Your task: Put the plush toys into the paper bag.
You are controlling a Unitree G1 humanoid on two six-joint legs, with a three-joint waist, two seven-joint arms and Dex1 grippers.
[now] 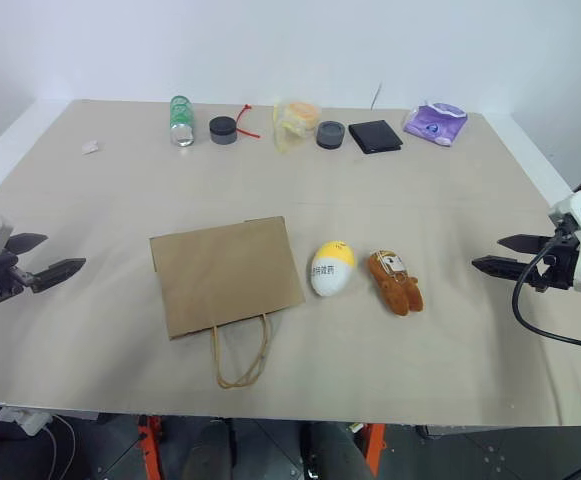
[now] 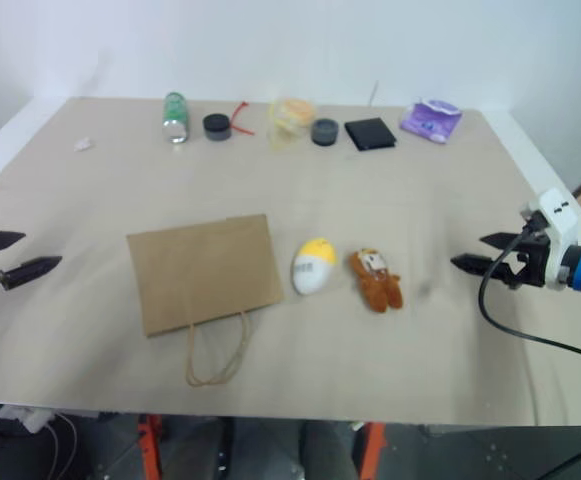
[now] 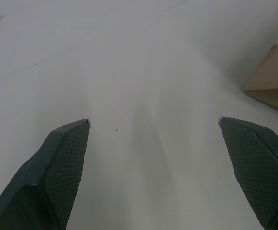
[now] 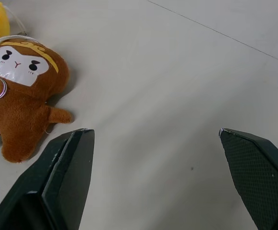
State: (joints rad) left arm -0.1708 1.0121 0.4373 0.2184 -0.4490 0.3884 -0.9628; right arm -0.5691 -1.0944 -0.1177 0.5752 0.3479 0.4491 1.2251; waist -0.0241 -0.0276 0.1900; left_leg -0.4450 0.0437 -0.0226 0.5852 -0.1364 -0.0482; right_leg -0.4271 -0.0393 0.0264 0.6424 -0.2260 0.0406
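Observation:
The brown paper bag (image 1: 225, 273) lies flat near the middle of the table, its loop handles (image 1: 242, 352) toward the front edge. Just right of it rests the white egg plush toy (image 1: 331, 267) with a yellow top. Beside that lies the brown monkey plush toy (image 1: 395, 282), also seen close up (image 4: 21, 96) in the right wrist view. My left gripper (image 1: 48, 260) hovers open at the left side, well away from the bag. Over at the right side my right gripper (image 1: 505, 254) is open too, pointing toward the monkey. Neither holds anything.
Along the back edge stand a green bottle (image 1: 181, 120), two dark round lids (image 1: 223, 130), a yellowish clear-wrapped item (image 1: 296, 120), a black wallet (image 1: 375, 136) and a purple pack (image 1: 435, 123). A small white scrap (image 1: 91, 147) lies at the back left.

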